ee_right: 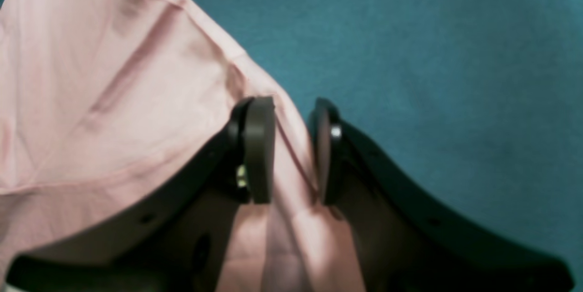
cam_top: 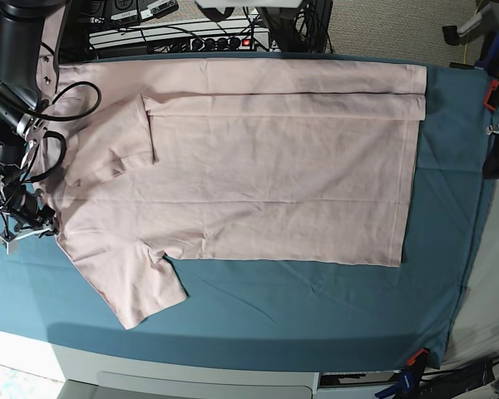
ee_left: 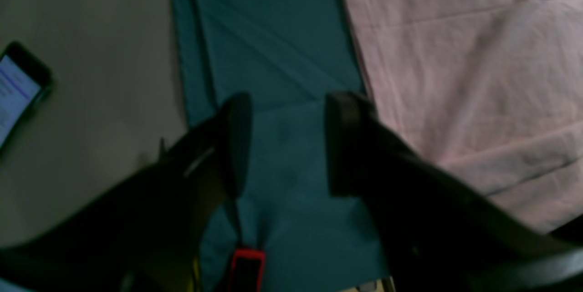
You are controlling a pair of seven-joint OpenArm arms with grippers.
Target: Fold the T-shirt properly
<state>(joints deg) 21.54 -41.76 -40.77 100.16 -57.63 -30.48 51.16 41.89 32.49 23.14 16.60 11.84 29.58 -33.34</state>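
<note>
Pink cloth fills the gap between the right jaws in the right wrist view: the right gripper [ee_right: 294, 151] straddles a raised edge fold of the T-shirt [ee_right: 114, 78], its two pads [ee_right: 259, 146] narrowly apart with the hem running up between them, though whether they press the cloth firmly cannot be told. From the base view the T-shirt [cam_top: 266, 166] lies spread flat across the teal sheet [cam_top: 316, 307] on the bench, plain side up, with its far long edge folded over in a straight band and one sleeve turned in on top of the body near the left of that view; the other sleeve [cam_top: 137, 287] sticks out toward the near edge. The right arm [cam_top: 17, 91] stands at that view's left, its gripper [cam_top: 25, 218] down at the shirt's edge beside the shoulder. The left gripper [ee_left: 282, 141] hangs above bare teal sheet [ee_left: 273, 32] with its jaws part open and nothing between them; the shirt's straight edge [ee_left: 455, 55] lies just beside it, not touching. Beyond the sheet's border in the left wrist view is grey floor [ee_left: 91, 100] with a phone [ee_left: 18, 87] lying on it, screen lit. Small orange clips [cam_top: 417, 359] hold the sheet at the bench corners on the base view's right.
</note>
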